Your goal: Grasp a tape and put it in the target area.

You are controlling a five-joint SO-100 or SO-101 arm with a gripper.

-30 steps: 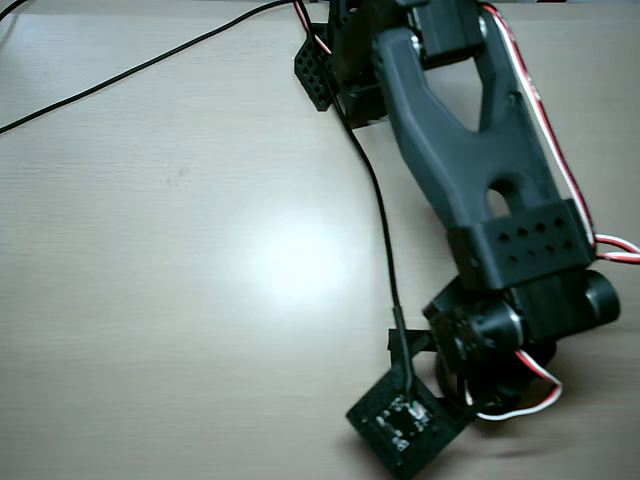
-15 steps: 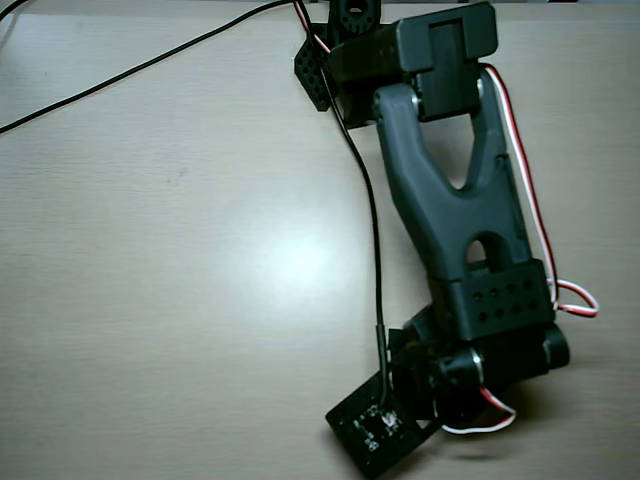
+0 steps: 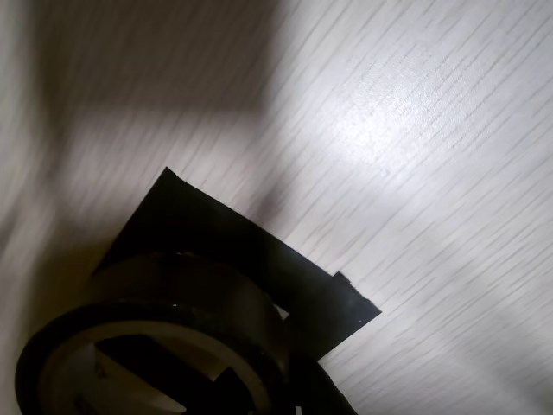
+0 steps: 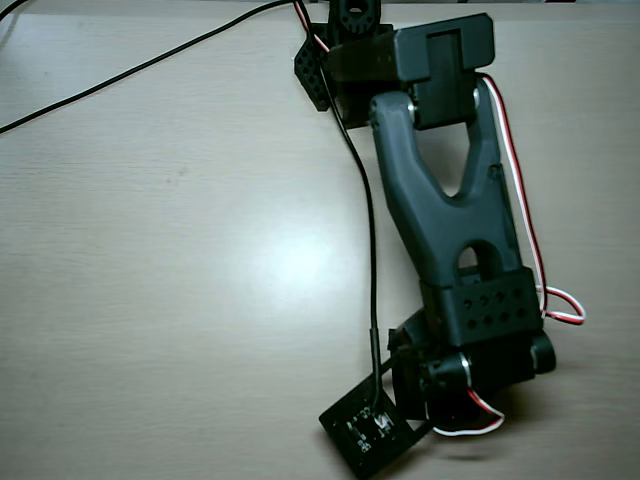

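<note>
Tool: hidden under the arm [image 4: 450, 230] in overhead view, partly visible at the bottom edge of wrist view, opening and hold cannot be told | tape [image 3: 147, 346]: lower left of wrist view, overlapping a black strip of the target area [image 3: 259, 251] | bench [image 4: 180, 250]: pale wood grain, glare patch | cable [image 4: 372, 250]: black, runs along the arm.

The arm [image 4: 450, 220] was matte black plastic, trailed red-and-white wires [image 4: 528, 225], and carried a square black plate [image 4: 362, 432] with white marks.
</note>
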